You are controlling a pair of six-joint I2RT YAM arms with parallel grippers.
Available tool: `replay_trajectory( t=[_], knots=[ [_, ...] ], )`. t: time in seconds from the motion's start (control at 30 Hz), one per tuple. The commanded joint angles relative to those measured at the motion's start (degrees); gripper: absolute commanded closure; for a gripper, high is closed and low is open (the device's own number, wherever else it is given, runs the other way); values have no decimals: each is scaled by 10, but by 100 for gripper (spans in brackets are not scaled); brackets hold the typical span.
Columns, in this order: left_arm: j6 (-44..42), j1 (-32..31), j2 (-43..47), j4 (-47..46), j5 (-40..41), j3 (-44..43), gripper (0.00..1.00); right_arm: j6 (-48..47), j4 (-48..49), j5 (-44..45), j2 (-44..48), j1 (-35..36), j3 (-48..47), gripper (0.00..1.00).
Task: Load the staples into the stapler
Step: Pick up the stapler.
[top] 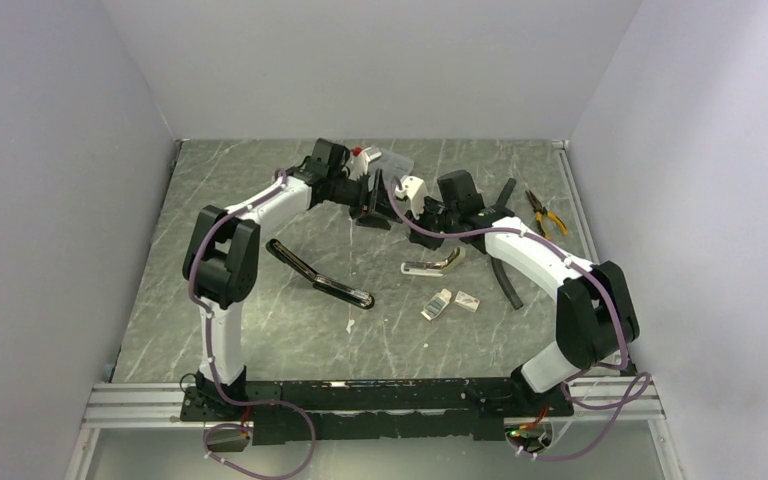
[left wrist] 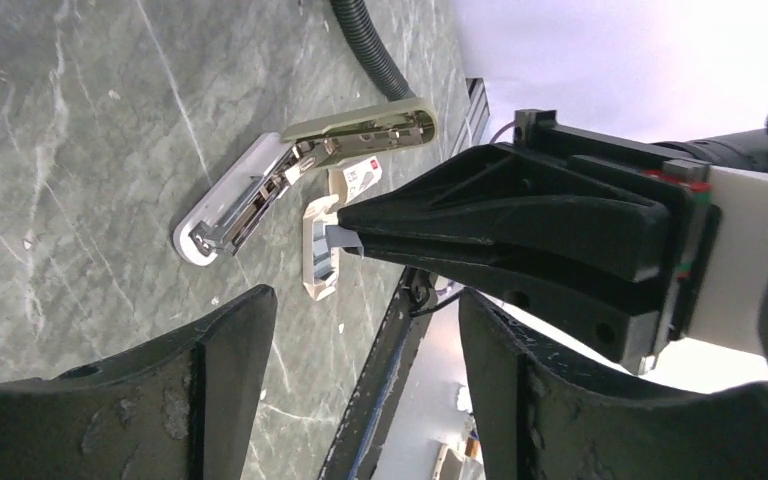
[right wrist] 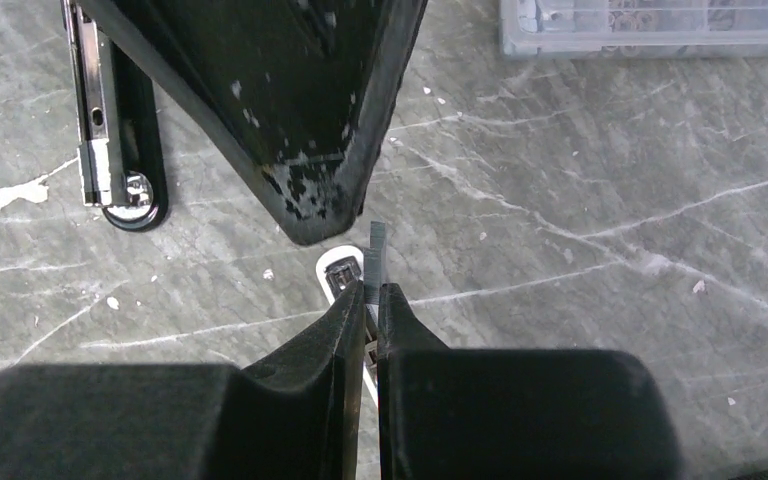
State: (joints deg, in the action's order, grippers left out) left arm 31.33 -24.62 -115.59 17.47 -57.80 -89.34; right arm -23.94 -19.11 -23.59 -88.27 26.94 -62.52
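Observation:
My right gripper [right wrist: 372, 292] is shut on a short silvery strip of staples [right wrist: 375, 250] and holds it above the table; the strip sticks out past the fingertips. It also shows in the left wrist view [left wrist: 341, 238], pinched at the right gripper's tip. The white and beige stapler [top: 435, 263] lies open on the table just below, its metal channel [left wrist: 260, 195] showing. My left gripper [left wrist: 365, 310] is open and empty, facing the right gripper [top: 407, 210] closely at mid-table. The staple box's tray [top: 437, 304] and sleeve [top: 467, 301] lie apart near the stapler.
A black stapler [top: 320, 280] lies open at left of centre. A clear compartment case [top: 392, 160] sits at the back. Orange-handled pliers [top: 546, 212] and a black hose [top: 505, 275] lie on the right. Walls close the table on three sides.

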Motion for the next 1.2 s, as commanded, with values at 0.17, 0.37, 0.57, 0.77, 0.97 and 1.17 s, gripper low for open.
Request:
replay_trajectory(
  t=[0.17, 0.37, 0.57, 0.77, 0.97, 1.17],
  knots=[
    [41, -29, -38, 12, 6, -34, 32, 11, 23, 23, 16, 10, -20, 95],
    [46, -35, -40, -8, 14, -41, 39, 9, 20, 19, 14, 12, -19, 95],
    [44, -37, -48, -13, 12, -42, 50, 7, 18, 13, 14, 13, -18, 95],
    [44, -37, -52, -17, 5, -45, 58, 8, 18, 15, 14, 13, -18, 95],
    [44, -38, -57, -16, -1, -42, 66, 8, 15, 19, 7, 13, -20, 95],
    [42, -38, -61, -17, -4, -42, 76, 8, 11, 16, 4, 13, -23, 95]
  ],
)
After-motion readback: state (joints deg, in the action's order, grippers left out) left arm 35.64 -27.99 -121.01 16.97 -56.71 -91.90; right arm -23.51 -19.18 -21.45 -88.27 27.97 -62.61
